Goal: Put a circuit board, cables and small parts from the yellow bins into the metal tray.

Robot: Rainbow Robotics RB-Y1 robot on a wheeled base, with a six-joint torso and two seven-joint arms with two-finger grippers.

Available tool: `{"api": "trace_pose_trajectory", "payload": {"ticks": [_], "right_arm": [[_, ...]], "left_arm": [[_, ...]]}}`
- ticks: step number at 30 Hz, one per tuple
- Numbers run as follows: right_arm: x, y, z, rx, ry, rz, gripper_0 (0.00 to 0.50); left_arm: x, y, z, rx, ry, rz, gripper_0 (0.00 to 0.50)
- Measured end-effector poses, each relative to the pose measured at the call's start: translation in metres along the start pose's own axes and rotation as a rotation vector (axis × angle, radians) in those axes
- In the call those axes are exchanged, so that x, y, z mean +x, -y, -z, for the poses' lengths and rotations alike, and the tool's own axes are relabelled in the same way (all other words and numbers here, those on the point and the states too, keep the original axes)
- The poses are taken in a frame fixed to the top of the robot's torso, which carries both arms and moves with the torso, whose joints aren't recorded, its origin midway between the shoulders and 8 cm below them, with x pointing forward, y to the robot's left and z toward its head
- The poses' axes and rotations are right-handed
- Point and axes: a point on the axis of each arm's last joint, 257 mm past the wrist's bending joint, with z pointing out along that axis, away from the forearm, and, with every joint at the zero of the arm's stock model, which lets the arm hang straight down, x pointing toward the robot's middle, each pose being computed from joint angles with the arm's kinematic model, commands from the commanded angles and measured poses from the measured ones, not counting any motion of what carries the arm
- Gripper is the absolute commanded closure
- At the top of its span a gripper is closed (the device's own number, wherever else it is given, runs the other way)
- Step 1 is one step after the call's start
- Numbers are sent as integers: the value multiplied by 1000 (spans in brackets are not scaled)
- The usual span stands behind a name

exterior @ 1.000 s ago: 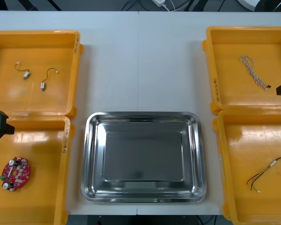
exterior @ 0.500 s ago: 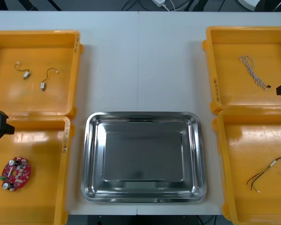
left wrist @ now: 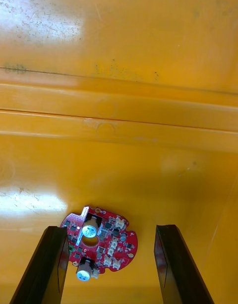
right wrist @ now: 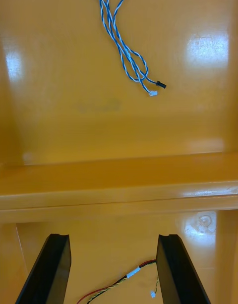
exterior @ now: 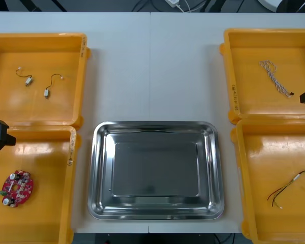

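Found the metal tray (exterior: 99,173) at the near middle of the light table (exterior: 152,66), bare and shiny inside. Saw the round red circuit board (exterior: 18,188) lying flat on the floor of the near left yellow bin (exterior: 46,152), toward its outer side and well apart from the tray. Spotted the red and yellow cable (exterior: 290,189), with a black strand beside it, loosely curved on the floor of the near right yellow bin (exterior: 264,162). Placed the left gripper (left wrist: 111,228) at the table's left edge, over the far end of the near left bin, fingers (left wrist: 52,264) spread wide and clamped on nothing, the circuit board below and between them in the left wrist view. Placed the right gripper (right wrist: 113,237) at the right edge, over the walls where the two right bins meet, fingers (right wrist: 171,269) likewise apart and holding nothing, one end of the red and yellow cable between them in the right wrist view. Farther off, noted two small metal parts (exterior: 26,77) with thin curled wires, near each other in the far left yellow bin (exterior: 40,109). Noted the twisted blue and white cable (exterior: 274,79) lying slantwise in the far right yellow bin (exterior: 254,96), beyond the right gripper's fingers.
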Motion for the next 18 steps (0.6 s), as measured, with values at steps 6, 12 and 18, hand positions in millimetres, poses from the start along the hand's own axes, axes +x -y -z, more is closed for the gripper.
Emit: {"api": "trace_pose_trajectory", "payload": {"ticks": [6, 12, 18], "right_arm": [[0, 0, 0, 0, 0, 0, 0], [0, 0, 0, 0, 0, 0, 0], [0, 0, 0, 0, 0, 0, 0]], "left_arm": [[0, 0, 0, 0, 0, 0, 0], [0, 0, 0, 0, 0, 0, 0], [0, 0, 0, 0, 0, 0, 0]]}}
